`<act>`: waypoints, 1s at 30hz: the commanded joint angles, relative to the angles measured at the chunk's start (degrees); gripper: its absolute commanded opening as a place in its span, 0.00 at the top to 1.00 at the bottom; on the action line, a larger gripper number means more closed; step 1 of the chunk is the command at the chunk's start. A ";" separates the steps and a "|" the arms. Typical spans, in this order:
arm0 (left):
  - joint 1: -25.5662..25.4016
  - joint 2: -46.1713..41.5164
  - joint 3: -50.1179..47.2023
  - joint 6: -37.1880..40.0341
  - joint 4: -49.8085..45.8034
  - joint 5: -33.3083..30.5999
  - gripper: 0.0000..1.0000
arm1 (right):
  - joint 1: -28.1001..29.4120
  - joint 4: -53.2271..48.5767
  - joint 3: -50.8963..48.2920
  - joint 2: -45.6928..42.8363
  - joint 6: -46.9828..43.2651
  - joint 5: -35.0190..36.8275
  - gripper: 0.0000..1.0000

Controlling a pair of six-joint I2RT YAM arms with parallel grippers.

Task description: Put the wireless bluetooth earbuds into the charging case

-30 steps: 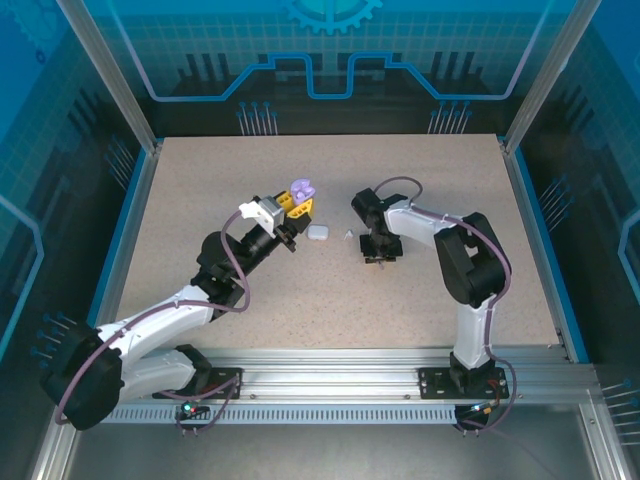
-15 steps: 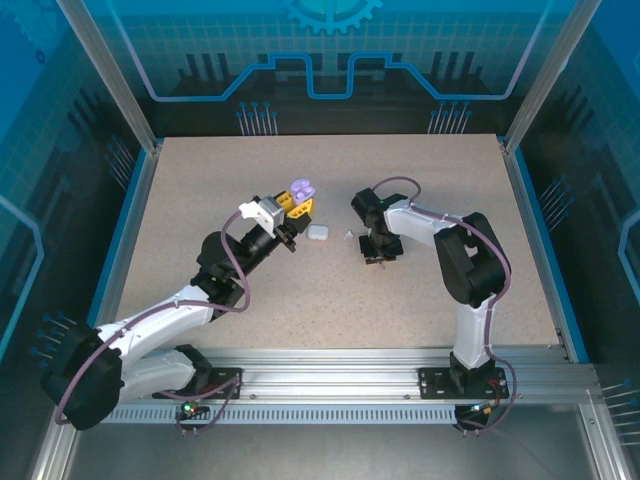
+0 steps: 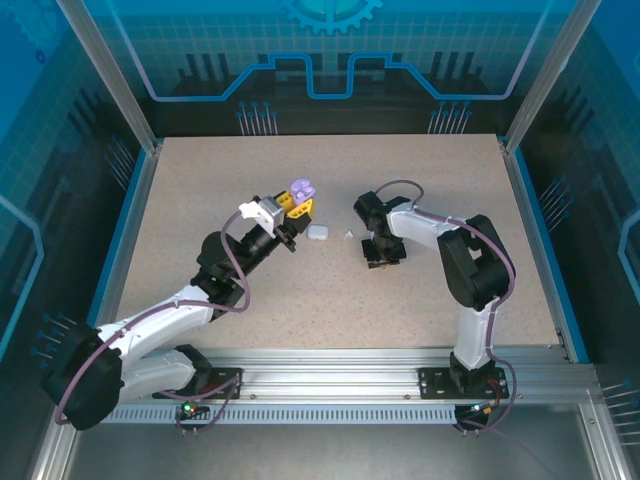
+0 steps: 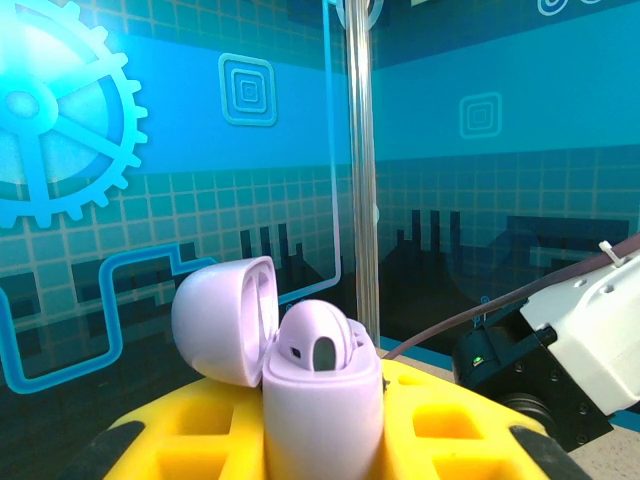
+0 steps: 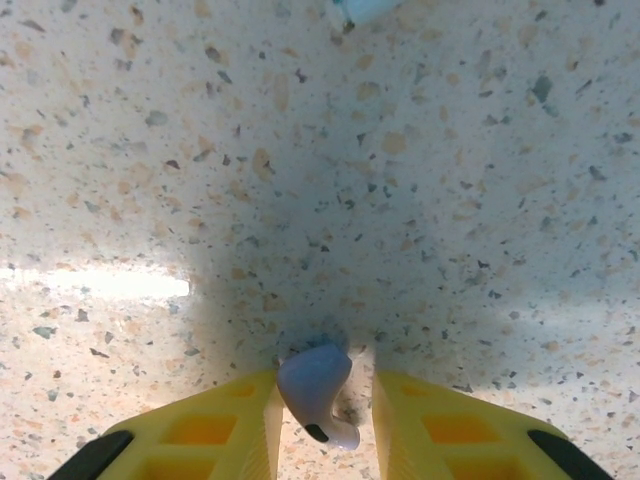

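Note:
My left gripper (image 3: 297, 204) is held above the table, shut on a purple charging case (image 3: 301, 189). In the left wrist view the case (image 4: 322, 405) stands upright between the yellow fingers (image 4: 170, 440), lid (image 4: 222, 318) swung open to the left, with one purple earbud (image 4: 322, 345) seated in it. My right gripper (image 3: 377, 259) points straight down at the table. A second purple earbud (image 5: 315, 385) lies between its yellow fingers (image 5: 215, 430), touching the left one, with a small gap to the right one. The jaws stand open around it.
A closed pale case (image 3: 319, 232) and a tiny white earbud (image 3: 348, 234) lie on the speckled table (image 3: 330, 300) between the two grippers. A pale object (image 5: 365, 8) shows at the top edge of the right wrist view. Blue walls and metal posts ring the table.
The right wrist has shifted slightly to the right and toward the near edge. The left arm and its case have not moved.

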 commanded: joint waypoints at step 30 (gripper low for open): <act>-0.19 -0.65 2.09 -1.53 0.44 1.01 1.00 | -0.39 -2.34 2.24 -2.79 -0.82 -1.47 0.82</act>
